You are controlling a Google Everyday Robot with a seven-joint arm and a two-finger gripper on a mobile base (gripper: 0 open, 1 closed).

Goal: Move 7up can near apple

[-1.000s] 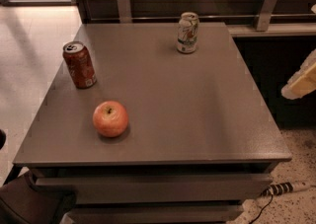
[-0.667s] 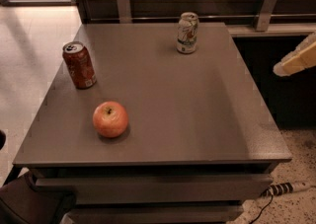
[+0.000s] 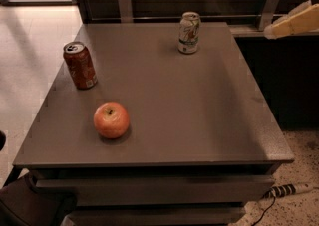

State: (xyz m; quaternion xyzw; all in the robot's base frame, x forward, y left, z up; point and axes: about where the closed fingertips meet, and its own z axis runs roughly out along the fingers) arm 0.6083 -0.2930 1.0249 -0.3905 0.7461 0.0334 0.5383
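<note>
The 7up can [image 3: 189,32], white and green with a silver top, stands upright near the far edge of the grey table [image 3: 199,120]. The apple [image 3: 111,119], red-orange with a short stem, sits at the front left of the table. My gripper [image 3: 280,28], cream-coloured, enters from the right edge of the camera view. It hangs beyond the table's right side, higher than the can's top and well to the can's right. It holds nothing that I can see.
A red-brown soda can [image 3: 79,64] stands upright at the table's left side, behind the apple. A wooden wall with metal brackets [image 3: 124,3] runs behind the table. A power strip [image 3: 289,189] lies on the floor at the front right.
My gripper has risen along the right edge of the view and come slightly left, toward the far right corner of the table. The cans and the apple have not moved.
</note>
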